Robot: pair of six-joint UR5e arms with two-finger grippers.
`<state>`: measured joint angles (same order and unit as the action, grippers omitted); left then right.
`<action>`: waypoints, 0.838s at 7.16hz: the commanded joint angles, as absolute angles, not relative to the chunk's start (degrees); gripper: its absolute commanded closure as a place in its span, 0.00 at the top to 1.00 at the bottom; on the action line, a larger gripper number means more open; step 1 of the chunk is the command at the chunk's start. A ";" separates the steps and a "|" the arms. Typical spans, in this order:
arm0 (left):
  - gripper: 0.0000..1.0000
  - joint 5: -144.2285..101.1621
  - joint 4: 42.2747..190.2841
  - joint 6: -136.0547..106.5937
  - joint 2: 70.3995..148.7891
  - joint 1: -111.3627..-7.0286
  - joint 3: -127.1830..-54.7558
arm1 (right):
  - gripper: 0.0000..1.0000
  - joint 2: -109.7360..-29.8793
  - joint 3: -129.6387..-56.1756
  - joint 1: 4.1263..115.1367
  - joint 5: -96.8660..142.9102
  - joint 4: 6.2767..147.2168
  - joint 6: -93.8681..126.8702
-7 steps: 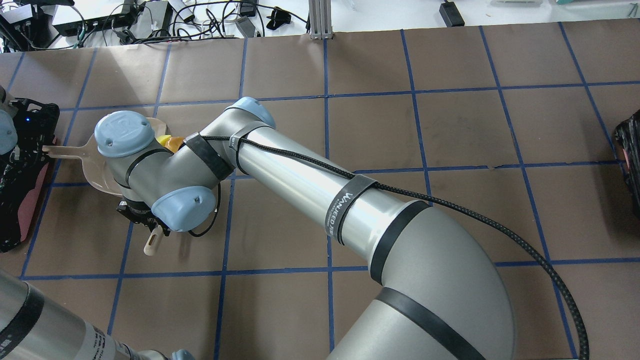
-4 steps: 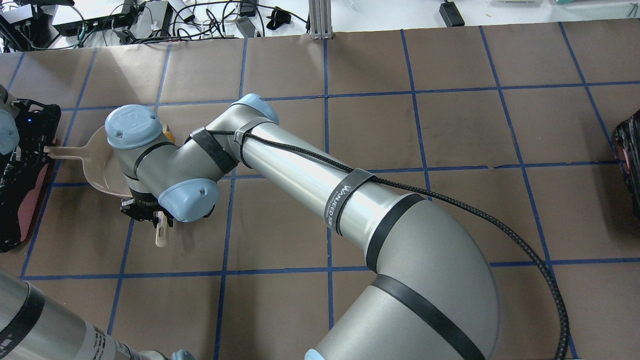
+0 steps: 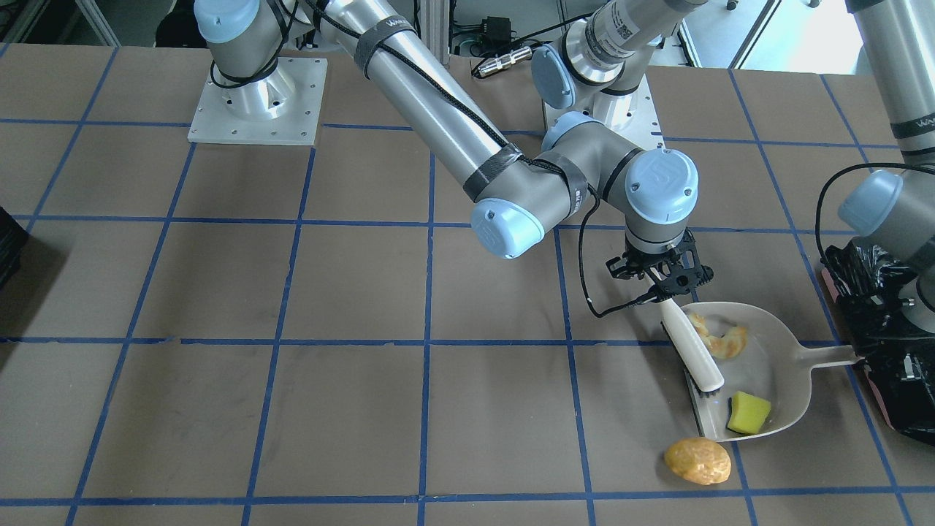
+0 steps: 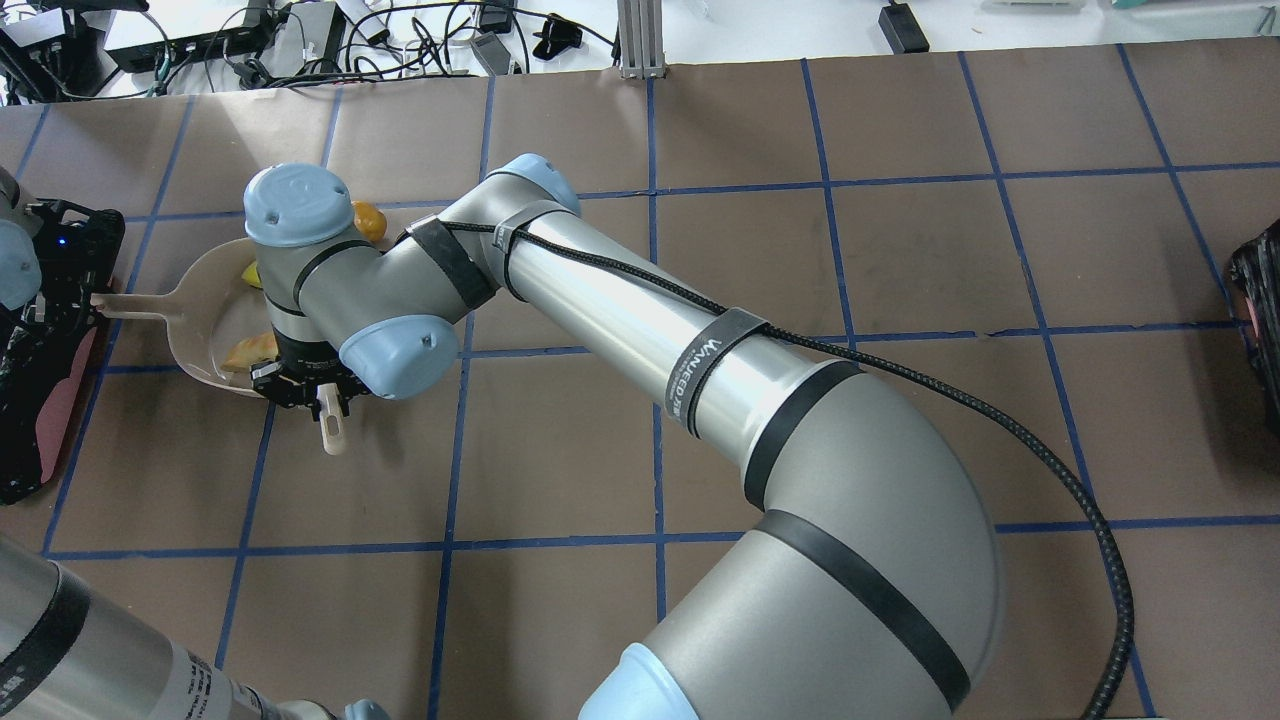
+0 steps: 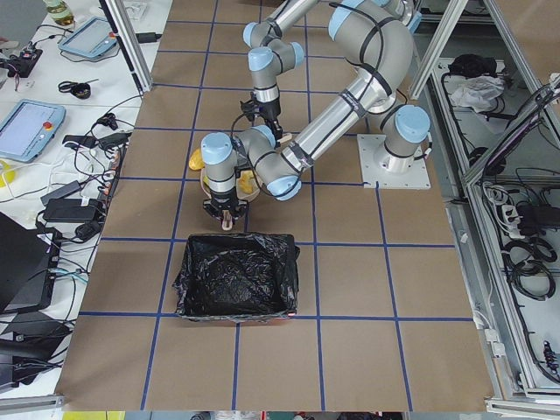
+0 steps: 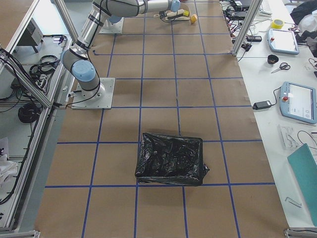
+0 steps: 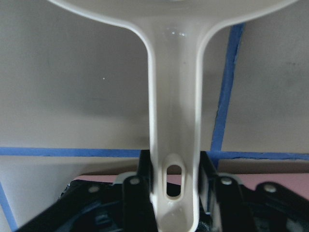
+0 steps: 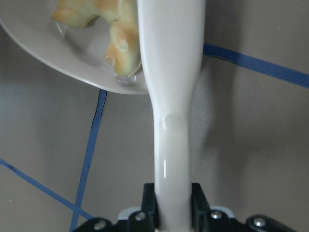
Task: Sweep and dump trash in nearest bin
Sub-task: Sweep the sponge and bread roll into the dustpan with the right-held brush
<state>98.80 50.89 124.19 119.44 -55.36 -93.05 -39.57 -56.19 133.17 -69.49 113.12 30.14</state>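
Observation:
My right gripper [image 3: 668, 288] is shut on the white brush handle [image 3: 690, 343], also in the wrist view [image 8: 171, 96]; the bristles rest at the beige dustpan's [image 3: 774, 343] mouth. My left gripper [image 4: 85, 300] is shut on the dustpan handle [image 7: 174, 121], beside the pink-sided bin [image 3: 880, 314] with its black bag. The tan croissant bit [image 3: 719, 340] and the yellow wedge [image 3: 749, 413] lie in the pan. The orange-brown lump [image 3: 697, 460] lies on the table just outside the pan's lip. From overhead [image 4: 368, 218] it shows beyond the right wrist.
The right arm [image 4: 620, 320] stretches across the table to the left side. The bin [image 5: 236, 276] stands at the table's left end. A second black-lined container [image 6: 171, 158] stands at the right end. Cables and boxes line the far edge [image 4: 300, 40].
My right wrist has moved toward the far side with the brush. The croissant bit now shows in the pan, and the orange lump lies farther away, outside the pan. The left gripper has held still.

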 commanded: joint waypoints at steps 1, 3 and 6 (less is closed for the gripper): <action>0.00 98.79 50.89 124.19 119.44 -55.28 -93.08 | 0.00 -42.95 -57.64 134.29 -69.69 112.07 48.27; 0.00 100.36 50.89 124.10 119.44 -55.37 -93.08 | 0.00 -45.35 -60.55 133.43 -71.36 112.06 51.77; 0.00 103.35 50.27 122.27 119.53 -55.55 -93.08 | 0.00 -46.93 -58.47 127.90 -76.81 110.39 59.21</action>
